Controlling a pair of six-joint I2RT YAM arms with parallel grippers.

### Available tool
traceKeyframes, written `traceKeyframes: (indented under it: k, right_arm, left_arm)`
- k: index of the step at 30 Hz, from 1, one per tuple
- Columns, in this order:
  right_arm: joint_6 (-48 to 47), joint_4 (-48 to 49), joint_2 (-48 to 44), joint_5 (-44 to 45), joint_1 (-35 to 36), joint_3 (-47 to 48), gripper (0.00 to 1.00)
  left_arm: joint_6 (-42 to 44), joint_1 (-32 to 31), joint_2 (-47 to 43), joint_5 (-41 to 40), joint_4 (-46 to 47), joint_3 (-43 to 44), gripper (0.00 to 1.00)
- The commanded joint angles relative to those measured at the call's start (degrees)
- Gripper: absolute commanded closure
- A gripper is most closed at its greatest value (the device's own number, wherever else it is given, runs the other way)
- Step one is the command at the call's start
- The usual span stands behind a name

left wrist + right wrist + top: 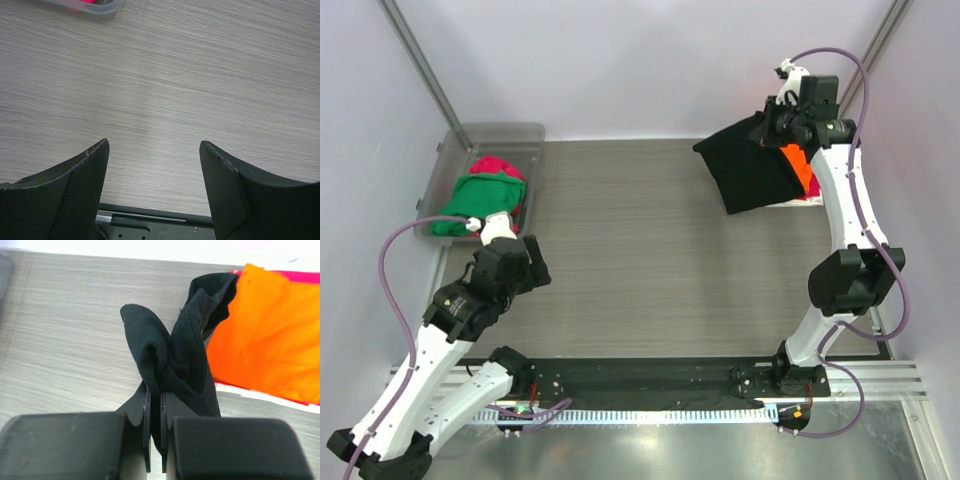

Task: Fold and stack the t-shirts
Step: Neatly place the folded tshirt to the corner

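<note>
left gripper (154, 145): near-left of the table (640, 250), fingers spread wide, nothing between them; only bare wood grain under it in the left wrist view.
table centre: no cloth lying between the two arms.
right arm: stretched out to the far-right corner.
right gripper (155, 407): clenched on a bunched fold of the black t-shirt (175, 355), cloth pinched between the two finger plates.
black t-shirt: hangs from the right gripper at far right, spread out toward the table centre and overlapping the near-left side of the orange t-shirt (265, 340). Cannot tell if its lower edge touches the table.
orange t-shirt: lies flat at far right, on top of a pink t-shirt (300, 276) whose edge shows around it.
bin (505, 135): clear plastic, far-left corner, well apart from the right gripper.
bin contents: green t-shirt (475, 200) crumpled on the near side inside the rim, red t-shirt (498, 165) behind it.
</note>
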Motion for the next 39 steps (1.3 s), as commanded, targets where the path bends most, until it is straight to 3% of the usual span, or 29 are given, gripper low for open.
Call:
traceKeyframes:
  k: [1, 19, 39]
  right_arm:
    - [-2.2, -0.3, 1.3, -0.1, -0.4, 6.0, 0.99]
    - [-2.6, -2.3, 11.5, -2.9, -6.4, 24.1, 0.99]
    - [-2.5, -0.5, 25.5, -7.0, -13.5, 37.3, 0.99]
  left_arm:
    - [-0.3, 0.2, 0.2, -1.9, 1.0, -0.2, 0.26]
    - [-0.3, 0.6, 1.6, -1.7, 1.1, -0.2, 0.28]
    - [-0.7, 1.0, 3.1, -2.1, 0.7, -0.2, 0.29]
